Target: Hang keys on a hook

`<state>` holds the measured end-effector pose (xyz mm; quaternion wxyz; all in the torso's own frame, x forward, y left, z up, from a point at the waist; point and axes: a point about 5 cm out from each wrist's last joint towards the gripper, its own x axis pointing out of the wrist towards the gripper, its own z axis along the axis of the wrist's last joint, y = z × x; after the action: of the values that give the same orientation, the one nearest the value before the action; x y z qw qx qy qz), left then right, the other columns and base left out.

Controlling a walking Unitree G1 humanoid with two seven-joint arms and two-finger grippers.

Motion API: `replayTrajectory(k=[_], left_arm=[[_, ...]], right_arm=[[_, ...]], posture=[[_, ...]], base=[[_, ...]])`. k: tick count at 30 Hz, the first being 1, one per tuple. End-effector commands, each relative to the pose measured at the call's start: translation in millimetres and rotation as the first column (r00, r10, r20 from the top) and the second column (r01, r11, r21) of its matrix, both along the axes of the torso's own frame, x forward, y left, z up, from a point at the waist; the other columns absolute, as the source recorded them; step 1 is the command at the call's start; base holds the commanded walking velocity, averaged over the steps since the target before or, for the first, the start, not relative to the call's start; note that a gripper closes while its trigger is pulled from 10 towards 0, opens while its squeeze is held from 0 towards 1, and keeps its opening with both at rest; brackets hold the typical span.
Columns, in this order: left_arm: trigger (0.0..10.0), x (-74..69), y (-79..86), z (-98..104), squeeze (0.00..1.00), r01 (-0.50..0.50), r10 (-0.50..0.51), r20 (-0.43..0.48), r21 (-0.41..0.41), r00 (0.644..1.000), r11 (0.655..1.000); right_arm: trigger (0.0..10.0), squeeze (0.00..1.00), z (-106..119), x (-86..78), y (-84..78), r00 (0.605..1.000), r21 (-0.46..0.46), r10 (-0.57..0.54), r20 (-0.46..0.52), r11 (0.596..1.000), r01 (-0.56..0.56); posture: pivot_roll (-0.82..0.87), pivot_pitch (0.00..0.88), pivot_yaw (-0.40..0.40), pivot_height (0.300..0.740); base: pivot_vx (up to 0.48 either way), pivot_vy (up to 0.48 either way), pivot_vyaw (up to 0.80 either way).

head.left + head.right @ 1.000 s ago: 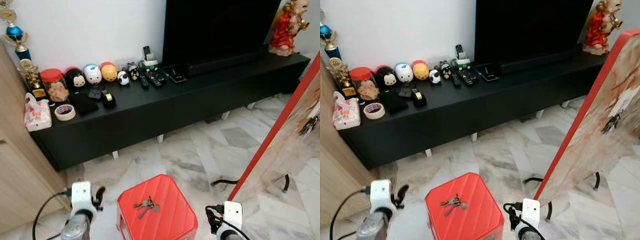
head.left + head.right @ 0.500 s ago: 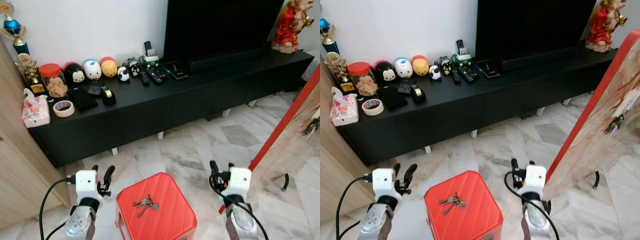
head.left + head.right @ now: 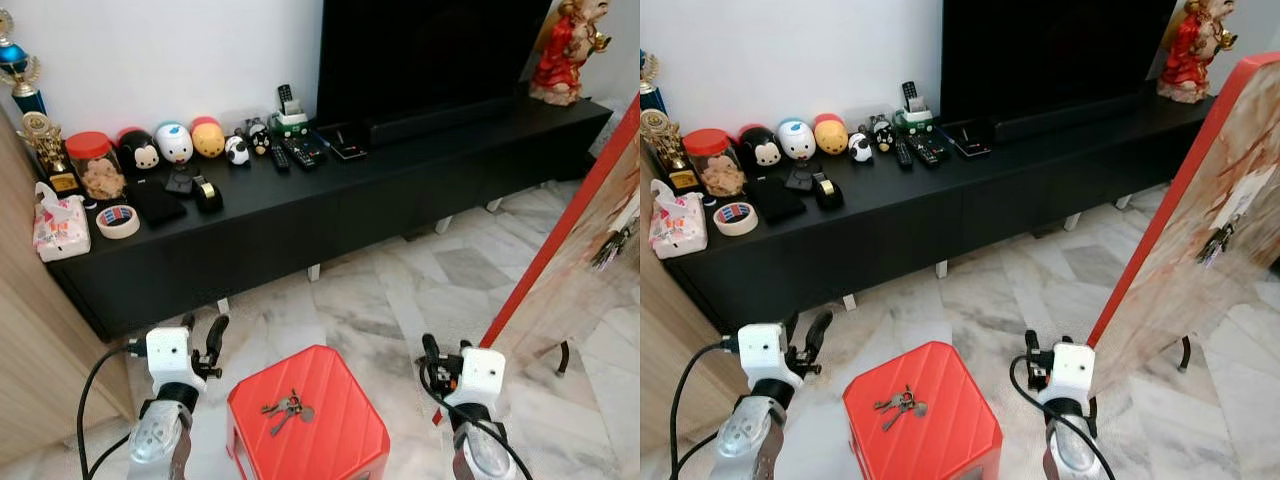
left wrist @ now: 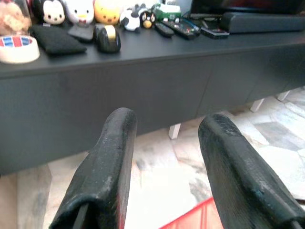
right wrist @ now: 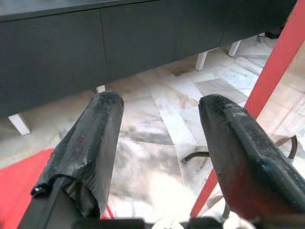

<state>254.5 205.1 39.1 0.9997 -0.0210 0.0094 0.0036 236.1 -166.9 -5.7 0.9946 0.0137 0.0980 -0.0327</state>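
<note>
Standing before a long black TV cabinet and a red-edged board leaning at the right, the robot faces a red stool where the keys lie untouched. Left gripper and right gripper flank the stool, fingers spread, empty. Pickup appears not yet begun; next, one gripper must descend onto the keys.

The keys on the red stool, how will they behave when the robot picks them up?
The keys look like several loose pieces on a ring, so they would probably dangle and swing from whichever piece is pinched. They lie flat on the ribbed stool, so getting under them may be fiddly and they might slide. They appear small and likely light. Both hands, left and right, are open.
</note>
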Motion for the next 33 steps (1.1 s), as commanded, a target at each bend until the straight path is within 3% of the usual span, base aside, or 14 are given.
replayTrajectory(k=[1, 8, 24, 33], left_arm=[[10.0, 0.7, -5.9, 1, 0.0, 0.023, -0.023, -0.004, 0.009, 1.0, 1.0], [10.0, 6.0, -9.2, 2, 0.0, 0.023, -0.023, -0.013, 0.0, 1.0, 1.0], [10.0, 8.6, -7.8, 3, 0.0, 0.026, -0.025, -0.039, 0.027, 0.999, 0.999], [10.0, 13.2, -12.1, 4, 0.0, 0.057, -0.056, -0.05, 0.021, 0.997, 0.998]], right_arm=[[10.0, 0.0, 7, 3.3, -2.9, 1.0, -0.006, -0.009, 0.029, 1.0, 0.009], [10.0, 0.0, 10, 13.7, -2.9, 1.0, 0.001, -0.029, 0.011, 1.0, 0.029], [10.0, 0.0, 8, 11.5, 4.5, 1.0, 0.015, -0.006, -0.015, 1.0, 0.006], [10.0, 0.0, 10, 13.9, 4.7, 1.0, 0.002, 0.003, -0.008, 1.0, -0.003]], posture=[[0.01, 0.0, -0.096, 0.737], [0.01, 0.0, -0.102, 0.737], [0.02, 0.0, -0.099, 0.658], [0.02, 0.0, -0.099, 0.658]], base=[[0.0, 0.0, 0.0], [0.0, 0.0, 0.0], [0.0, 0.0, 0.0], [0.0, 0.0, 0.0]])
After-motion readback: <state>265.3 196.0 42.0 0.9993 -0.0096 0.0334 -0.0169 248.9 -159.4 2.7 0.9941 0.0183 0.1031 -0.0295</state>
